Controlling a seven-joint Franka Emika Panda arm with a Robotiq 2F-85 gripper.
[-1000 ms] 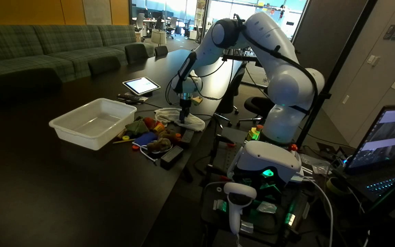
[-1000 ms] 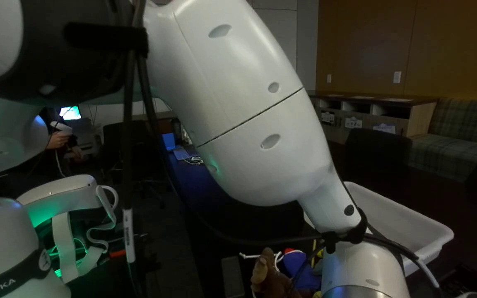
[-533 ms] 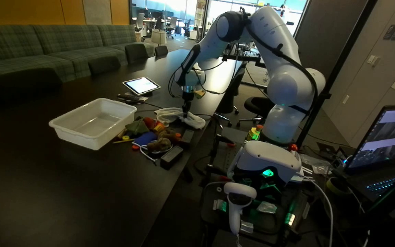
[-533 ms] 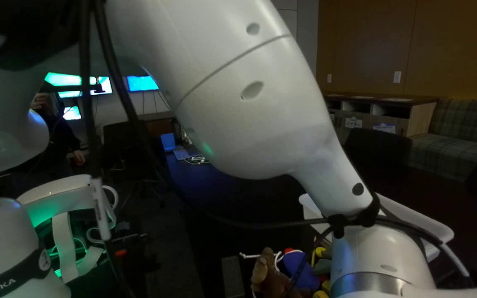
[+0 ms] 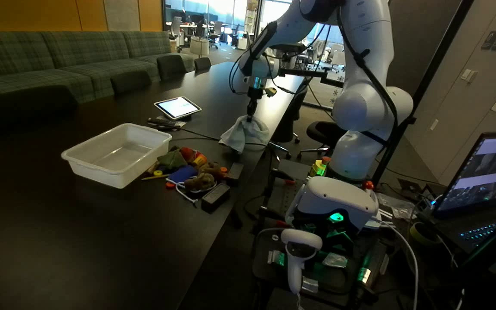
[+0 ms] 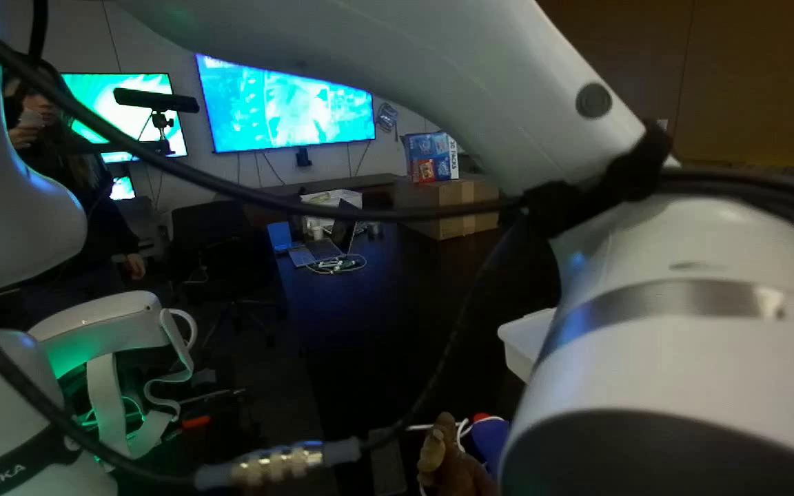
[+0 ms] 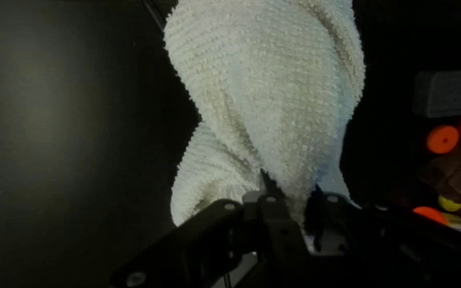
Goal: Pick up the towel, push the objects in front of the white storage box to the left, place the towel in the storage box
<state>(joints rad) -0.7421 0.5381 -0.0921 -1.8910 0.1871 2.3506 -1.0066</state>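
Gripper (image 7: 292, 192) fingers, pointing down, pinch a bunched fold of the pale towel (image 7: 270, 80). The rest of the cloth droops below them over the dark table (image 5: 101, 241), near its edge; I cannot tell whether the lowest corner touches down. A little apart from it lie two dark blocks (image 5: 215, 197) and, beside them, a heap (image 5: 208, 167) of small things: a brown toy (image 5: 200, 182), a blue bundle (image 5: 183, 173), a green bundle (image 5: 172, 159) and a round yellow piece (image 5: 158, 173). Just beyond the heap stands the white box (image 5: 97, 174), well apart from the towel and partly hidden behind the arm (image 6: 645, 379) in an exterior view. Farther along the table, a tablet (image 5: 178, 106) sits tilted with its screen lit. Past the table's far side come black chairs (image 5: 28, 105), then a long plaid couch (image 5: 15, 64) with an orange wall (image 5: 24, 15) behind it. In an exterior view, bright screens (image 6: 285, 107) hang on a distant wall (image 6: 211, 172).
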